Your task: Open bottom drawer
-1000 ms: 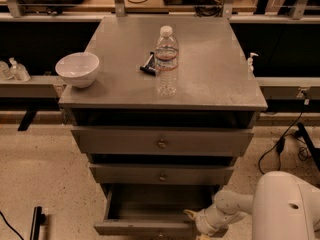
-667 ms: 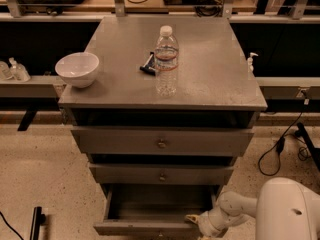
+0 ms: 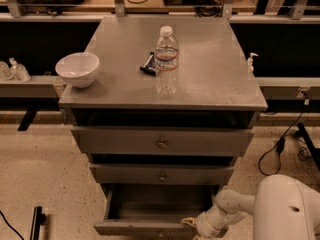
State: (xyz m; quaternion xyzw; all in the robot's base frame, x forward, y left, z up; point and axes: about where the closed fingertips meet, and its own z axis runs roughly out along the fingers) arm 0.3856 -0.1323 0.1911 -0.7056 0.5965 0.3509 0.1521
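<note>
The bottom drawer (image 3: 150, 210) of the grey cabinet stands pulled out, its dark inside showing and its front edge (image 3: 142, 228) at the bottom of the camera view. Its knob is cut off by the frame edge. My gripper (image 3: 192, 225) is at the drawer's front right corner, on the end of my white arm (image 3: 227, 209) that reaches in from the lower right. The middle drawer (image 3: 162, 174) and the top drawer (image 3: 162, 142) are shut.
On the cabinet top (image 3: 210, 74) stand a white bowl (image 3: 77, 68), a clear water bottle (image 3: 166, 60) and a small dark object (image 3: 148, 65). My white base (image 3: 287, 211) fills the lower right. Cables (image 3: 280, 146) lie on the floor at right.
My gripper has shifted slightly to the left and lower in the view; the bottom drawer stays pulled out about as before.
</note>
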